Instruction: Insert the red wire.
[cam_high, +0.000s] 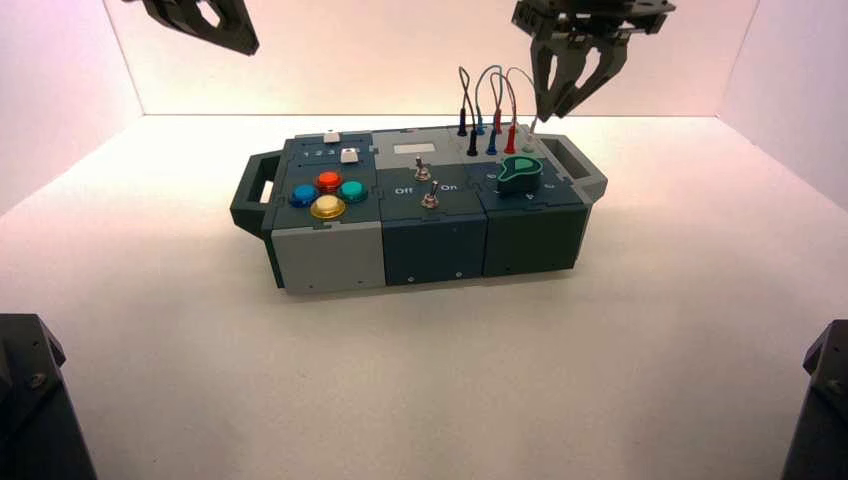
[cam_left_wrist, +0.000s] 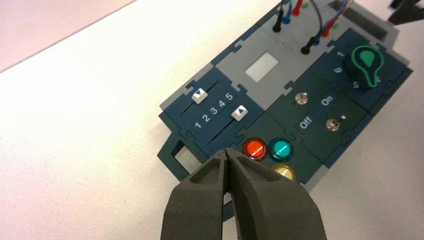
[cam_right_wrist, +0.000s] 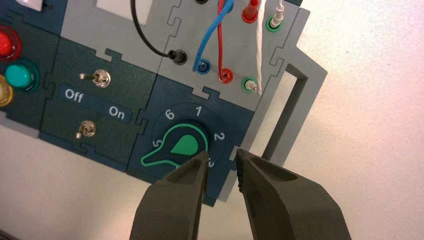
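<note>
The red wire (cam_high: 511, 92) arches over the box's far right corner, and both its red plugs stand in sockets. In the right wrist view the red wire (cam_right_wrist: 220, 45) runs between a red plug (cam_right_wrist: 249, 12) and a red socket (cam_right_wrist: 226, 75). It lies beside the blue wire (cam_right_wrist: 212, 37) and the white wire (cam_right_wrist: 258, 50). My right gripper (cam_high: 557, 110) hovers just to the right of the wires. In its own view it (cam_right_wrist: 221, 161) is open and empty, over the green knob (cam_right_wrist: 182, 145). My left gripper (cam_left_wrist: 227, 152) is shut and empty, parked high at the far left (cam_high: 205, 20).
The box (cam_high: 430, 235) has handles at both ends. It bears coloured buttons (cam_high: 328, 195), two sliders (cam_left_wrist: 215, 110), two toggle switches (cam_right_wrist: 97, 77) lettered Off and On, and a black wire (cam_right_wrist: 145, 40). White walls enclose the table.
</note>
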